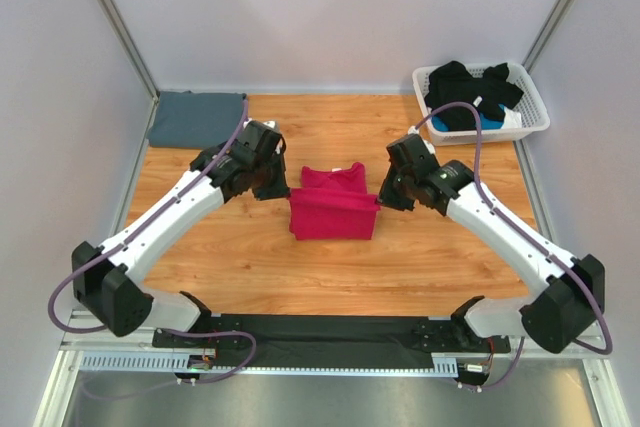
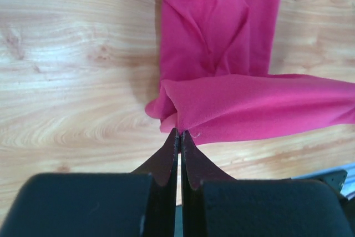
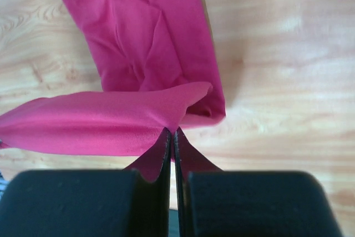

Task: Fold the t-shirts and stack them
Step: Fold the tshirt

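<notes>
The magenta-pink t-shirt [image 1: 332, 205] lies partly folded in the middle of the table. My left gripper [image 1: 281, 190] is shut on its left corner; the left wrist view shows the cloth [image 2: 222, 59] pinched at my fingertips [image 2: 180, 132]. My right gripper [image 1: 383, 199] is shut on its right corner, seen in the right wrist view [image 3: 171, 131] with the shirt [image 3: 144, 43] beyond. Both hold the near fold lifted and stretched between them over the rest of the shirt. The slate blue-grey t-shirt [image 1: 196, 119] lies folded flat at the far left corner.
A white lattice basket [image 1: 532, 119] at the far right holds dark clothes [image 1: 470, 95]. Grey walls stand on the left, right and far sides. A black strip [image 1: 330, 329] runs along the near table edge between the arm bases.
</notes>
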